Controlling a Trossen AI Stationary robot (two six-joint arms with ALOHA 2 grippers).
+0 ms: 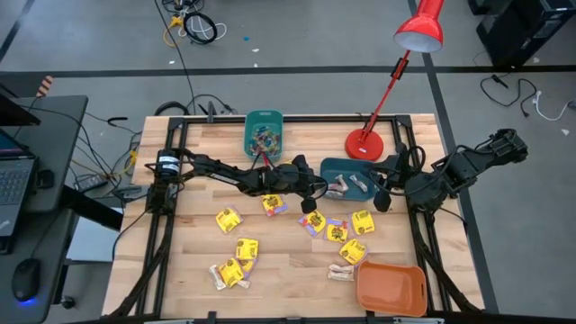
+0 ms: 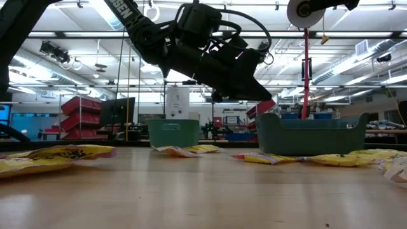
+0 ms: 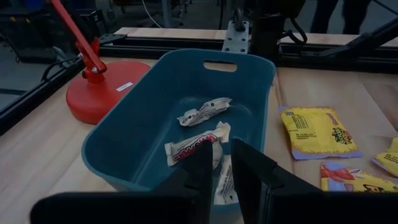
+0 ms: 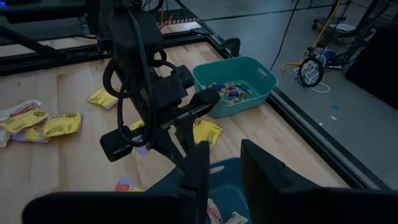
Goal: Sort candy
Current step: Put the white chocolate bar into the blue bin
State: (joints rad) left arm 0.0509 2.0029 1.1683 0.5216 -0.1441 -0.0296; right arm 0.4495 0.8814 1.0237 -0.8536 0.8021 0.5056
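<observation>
A wooden worktop (image 1: pixel 189 243) holds scattered candy and three plastic bins. The left pincer (image 3: pixel 224 168) hangs just above the near rim of a dark teal bin (image 3: pixel 143 118), its two dark fingers parted by a narrow gap; a pale stick-shaped sweet (image 3: pixel 224 180) lies in line with that gap just beyond the tips, and whether the fingers have hold of it cannot be told. Farther ahead of this pincer, inside the same bin, lie two more pale wrapped sticks (image 3: pixel 202 112). Off to one side of it, outside the bin, yellow square packets (image 3: pixel 317 130) lie flat on the wood. The right pincer (image 4: pixel 221 165) hovers on the opposite side of the same bin, fingers partly apart and holding nothing, facing the left arm at close range. Beyond the left arm sits a lighter teal bin (image 1: pixel 264 131) of small coloured pieces; an orange bin (image 1: pixel 391 288) sits empty at the worktop's edge. Most yellow packets remain unsorted. The likely risks: with both arms crowding one bin, a careless move could knock them together or shove the bin, and a sweet let go too near the rim could slip out onto the wood.
</observation>
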